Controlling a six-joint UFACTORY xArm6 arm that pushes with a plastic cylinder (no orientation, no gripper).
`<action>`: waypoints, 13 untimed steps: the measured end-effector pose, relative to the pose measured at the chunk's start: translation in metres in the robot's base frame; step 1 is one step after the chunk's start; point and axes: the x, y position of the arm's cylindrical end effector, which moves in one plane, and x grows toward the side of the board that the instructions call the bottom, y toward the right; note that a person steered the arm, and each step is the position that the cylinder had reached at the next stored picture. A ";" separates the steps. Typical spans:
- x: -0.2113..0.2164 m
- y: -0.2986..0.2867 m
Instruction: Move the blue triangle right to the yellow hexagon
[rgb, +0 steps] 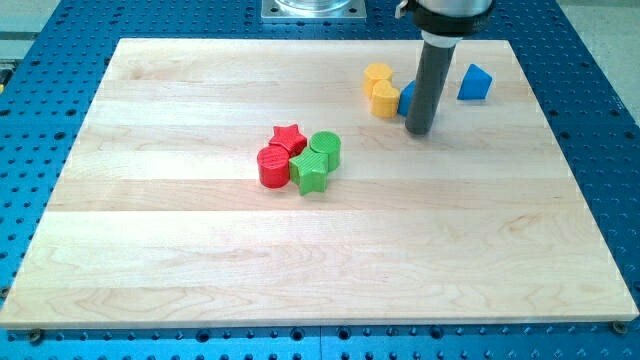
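A blue triangle-like block (474, 83) sits near the view's top right. A second blue block (407, 97), shape hidden, lies mostly behind my rod and touches a yellow block (386, 99) that looks heart-shaped. Another yellow block (377, 75) sits just above that one. My tip (420, 131) rests on the board just below and right of the hidden blue block, left of and below the blue triangle.
A cluster sits near the board's middle: a red star (288, 137), a red cylinder (271, 166), a green cylinder (325, 148) and a green star-like block (311, 172). The wooden board (200, 260) lies on a blue perforated table.
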 end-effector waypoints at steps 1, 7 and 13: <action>0.000 0.000; -0.081 0.086; -0.117 0.057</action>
